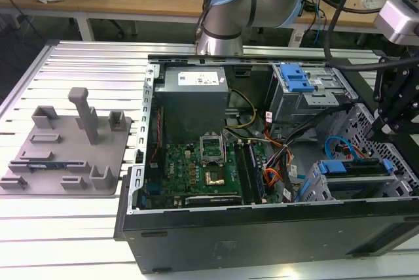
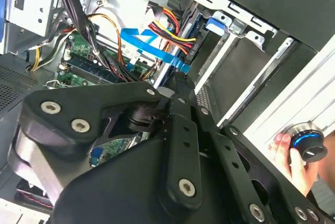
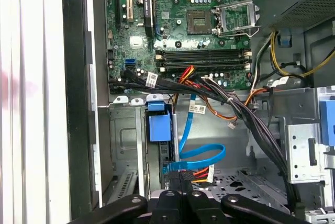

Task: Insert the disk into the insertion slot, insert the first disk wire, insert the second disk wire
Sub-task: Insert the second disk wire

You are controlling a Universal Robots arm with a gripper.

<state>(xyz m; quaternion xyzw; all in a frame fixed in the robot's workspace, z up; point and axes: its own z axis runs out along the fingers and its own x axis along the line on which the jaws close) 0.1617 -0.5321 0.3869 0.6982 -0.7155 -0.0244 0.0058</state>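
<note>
At four o'clock inside your open computer case (image 1: 262, 227), the disk (image 1: 357, 167) sits seated in the insertion slot (image 1: 314, 188). Your hand (image 3: 180, 182) is empty near the blue cable's (image 3: 201, 156) connector there.

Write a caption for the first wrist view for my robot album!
The gripper hovers by a blue flat cable inside an open computer case, the green motherboard beyond.

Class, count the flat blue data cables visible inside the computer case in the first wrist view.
1: the flat blue cable loops across the case floor beside the drive cage, ending just above the gripper. Others may be hidden under wire bundles.
</note>
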